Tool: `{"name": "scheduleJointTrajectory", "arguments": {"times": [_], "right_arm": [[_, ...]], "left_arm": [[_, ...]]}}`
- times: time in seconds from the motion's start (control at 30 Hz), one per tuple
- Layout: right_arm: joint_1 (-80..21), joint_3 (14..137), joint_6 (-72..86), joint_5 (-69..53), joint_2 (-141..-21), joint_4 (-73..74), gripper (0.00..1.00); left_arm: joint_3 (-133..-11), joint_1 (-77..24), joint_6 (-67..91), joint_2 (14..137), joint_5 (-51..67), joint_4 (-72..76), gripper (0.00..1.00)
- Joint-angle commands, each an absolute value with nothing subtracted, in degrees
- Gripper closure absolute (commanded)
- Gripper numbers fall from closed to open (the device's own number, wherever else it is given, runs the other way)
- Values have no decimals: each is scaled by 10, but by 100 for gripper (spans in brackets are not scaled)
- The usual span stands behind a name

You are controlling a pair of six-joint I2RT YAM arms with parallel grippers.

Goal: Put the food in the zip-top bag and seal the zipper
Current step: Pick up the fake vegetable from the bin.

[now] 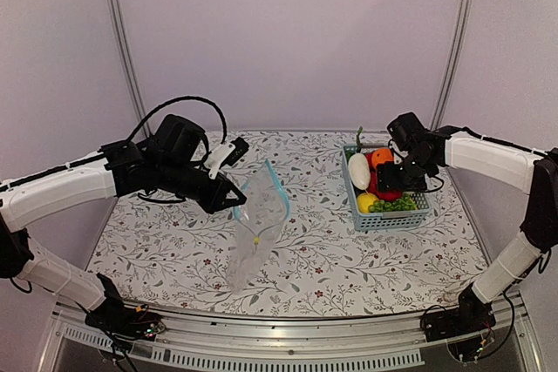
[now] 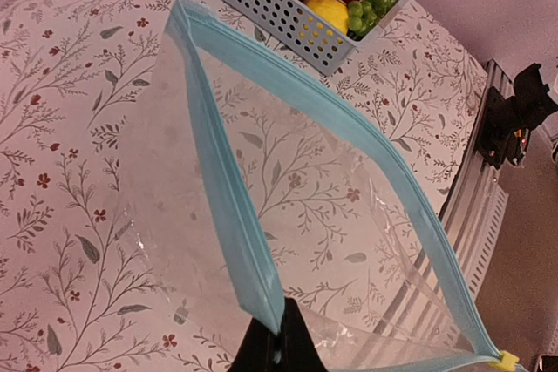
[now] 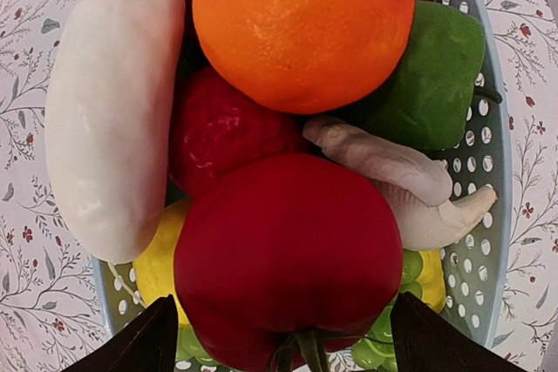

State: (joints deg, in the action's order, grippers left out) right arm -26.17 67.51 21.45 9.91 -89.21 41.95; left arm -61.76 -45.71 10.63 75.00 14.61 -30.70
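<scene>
The clear zip-top bag [image 1: 255,231] hangs tilted over the table, its mouth open. My left gripper [image 1: 235,199] is shut on the light blue zipper strip [image 2: 228,202] at one lip and holds the bag [image 2: 340,215] up. The food lies in the blue mesh basket [image 1: 394,220]: white radish [image 3: 109,102], orange [image 3: 305,23], red tomato [image 3: 288,250], lemon [image 3: 155,269], green grapes [image 1: 401,204]. My right gripper [image 3: 283,341] is open just above the tomato, one finger on each side of it.
A green pepper [image 3: 433,84], a pale ginger root [image 3: 392,172] and a second red fruit [image 3: 222,132] also lie in the basket. A yellow slider [image 2: 503,359] sits at the zipper's end. The table's metal front rail [image 1: 288,350] runs along the near edge.
</scene>
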Motion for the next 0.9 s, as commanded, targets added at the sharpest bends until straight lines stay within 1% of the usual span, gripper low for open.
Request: {"name": "scheduleJointTrajectory", "arguments": {"times": [0.0, 0.1, 0.33, 0.5, 0.7, 0.87], "right_arm": [[-258, 689, 208, 110, -912, 397, 16], [-258, 692, 208, 114, -920, 394, 19], [-258, 691, 209, 115, -920, 392, 29], [-259, 682, 208, 120, -877, 400, 33], [-258, 672, 203, 120, -798, 426, 34], [-259, 668, 204, 69, -743, 442, 38]], "left_arm": [[-610, -448, 103, 739, 150, -301, 100], [-610, -448, 103, 739, 150, -301, 100], [-610, -448, 103, 739, 152, -301, 100], [-610, -448, 103, 737, 152, -301, 100], [-610, -448, 104, 735, 155, -299, 100], [-608, -448, 103, 734, 170, -295, 100]]}}
